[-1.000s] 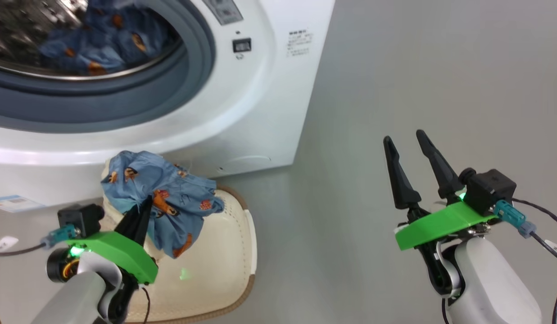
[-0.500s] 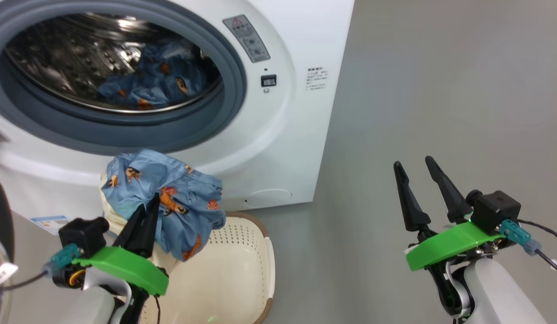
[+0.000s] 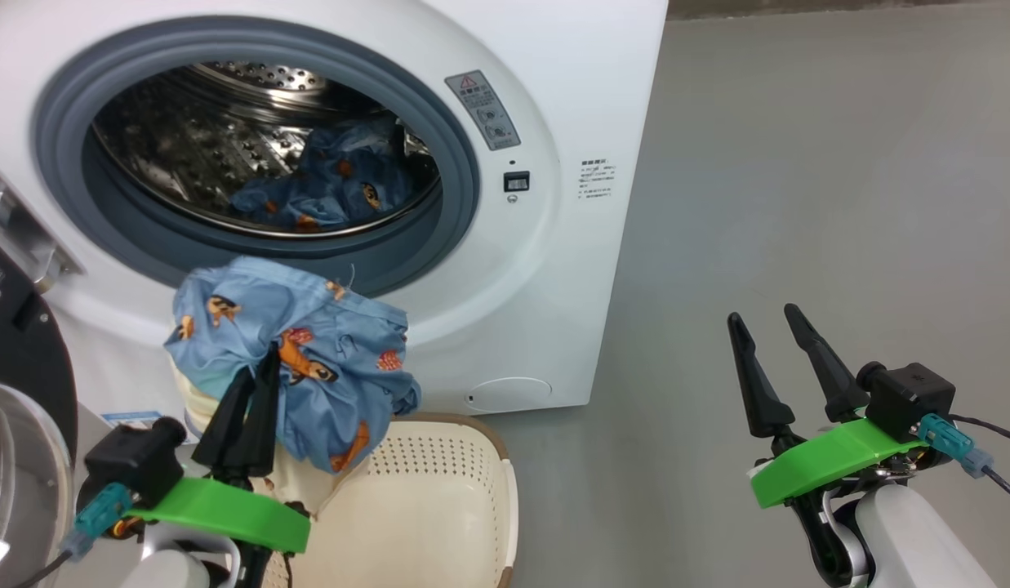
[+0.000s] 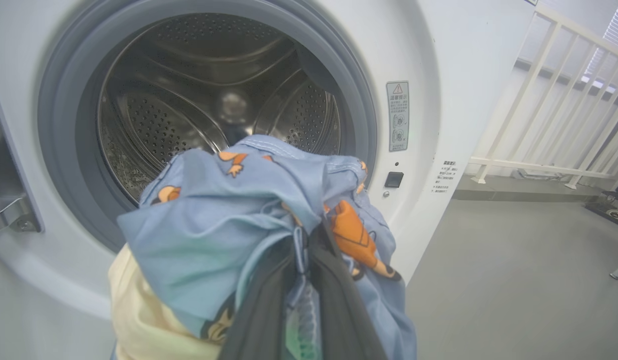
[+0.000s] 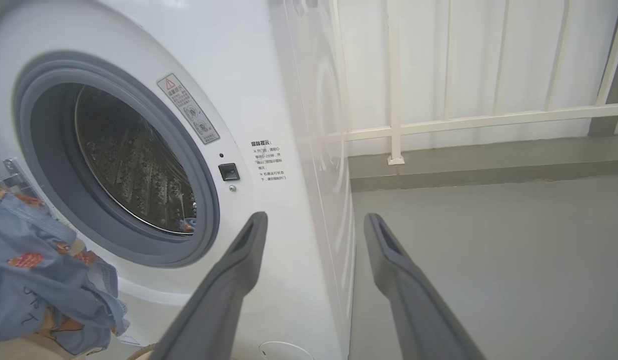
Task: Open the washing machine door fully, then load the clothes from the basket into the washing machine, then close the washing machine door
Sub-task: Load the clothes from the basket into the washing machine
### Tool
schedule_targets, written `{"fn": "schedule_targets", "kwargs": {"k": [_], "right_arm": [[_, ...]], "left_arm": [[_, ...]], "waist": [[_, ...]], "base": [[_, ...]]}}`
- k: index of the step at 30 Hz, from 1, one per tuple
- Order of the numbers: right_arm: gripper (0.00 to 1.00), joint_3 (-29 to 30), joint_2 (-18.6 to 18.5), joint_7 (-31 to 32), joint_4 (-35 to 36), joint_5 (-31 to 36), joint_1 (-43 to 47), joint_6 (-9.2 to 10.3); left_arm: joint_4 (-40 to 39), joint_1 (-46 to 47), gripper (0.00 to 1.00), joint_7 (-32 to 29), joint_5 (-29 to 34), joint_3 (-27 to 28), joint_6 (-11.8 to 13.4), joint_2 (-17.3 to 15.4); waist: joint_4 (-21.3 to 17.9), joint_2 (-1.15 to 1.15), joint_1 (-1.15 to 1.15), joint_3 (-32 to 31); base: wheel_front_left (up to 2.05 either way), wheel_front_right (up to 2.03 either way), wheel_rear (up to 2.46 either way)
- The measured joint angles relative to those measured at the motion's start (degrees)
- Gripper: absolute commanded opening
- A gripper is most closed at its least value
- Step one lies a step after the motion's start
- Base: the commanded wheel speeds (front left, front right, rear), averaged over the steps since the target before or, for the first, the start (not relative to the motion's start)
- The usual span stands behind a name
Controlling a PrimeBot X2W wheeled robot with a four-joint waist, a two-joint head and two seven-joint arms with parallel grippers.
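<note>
Grey flooring [image 3: 798,163] carried the whole arrangement. The white washing machine [image 3: 553,269] stood on it at the upper left of the head view, with its round loading opening uncovered. The glossy black door [image 3: 19,351] was swung out to the left of the opening and hung on its metal hinge [image 3: 23,237] at the edge of that view. A grey-blue gasket [image 3: 64,163] ringed the opening, and the perforated steel drum [image 3: 227,155] was exposed behind it. One garment [image 3: 333,188] of blue printed fabric lay at the lower right of the drum.

The cream basket [image 3: 439,490] stood on the floor just in front of the machine, below the opening. Its visible inner wall and bottom were bare.

The clothes [image 3: 309,351], a light-blue bundle with orange prints, hung above the left part of the basket and in front of the lower rim of the opening. A cream part drooped beneath the bundle toward the basket.

The left hand [image 3: 264,367] was pinched narrow on the clothes, with fabric caught between its dark fingers [image 4: 333,300]. The right hand [image 3: 761,313] was spread wide and held nothing. It was positioned over the floor, to the right of the machine and well apart from it.
</note>
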State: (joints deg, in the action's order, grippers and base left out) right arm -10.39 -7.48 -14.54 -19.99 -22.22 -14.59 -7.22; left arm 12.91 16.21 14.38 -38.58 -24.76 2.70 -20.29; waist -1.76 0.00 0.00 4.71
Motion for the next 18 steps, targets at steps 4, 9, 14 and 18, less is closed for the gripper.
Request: {"fn": "schedule_targets", "kwargs": {"k": [4,9,14,18], "right_arm": [[1.0,-0.27,-0.02,0.0,0.37,-0.11,0.0,0.0],[1.0,-0.46,-0.25,0.0,0.47,-1.03,0.01,0.0],[1.0,-0.63,-0.55,0.0,0.48,-1.03,0.01,0.0],[1.0,-0.62,-0.85,0.0,0.65,-1.03,0.0,0.0]], "left_arm": [[-1.81,-1.49,0.0,0.01,1.0,0.75,0.79,0.02],[-2.59,-2.37,0.0,0.01,1.46,1.16,1.19,0.07],[-2.57,-2.4,0.0,0.0,1.53,1.26,1.38,0.04],[-2.19,-1.68,0.0,-0.04,1.53,1.26,1.3,0.03]], "waist": [[0.3,0.0,0.0,-0.28],[0.25,0.0,0.0,-0.43],[0.06,0.0,0.01,-0.21],[0.05,0.0,0.0,0.35]], "base": [[0.0,0.0,0.0],[0.0,0.0,0.0],[0.0,0.0,0.0],[0.0,0.0,0.0]]}}
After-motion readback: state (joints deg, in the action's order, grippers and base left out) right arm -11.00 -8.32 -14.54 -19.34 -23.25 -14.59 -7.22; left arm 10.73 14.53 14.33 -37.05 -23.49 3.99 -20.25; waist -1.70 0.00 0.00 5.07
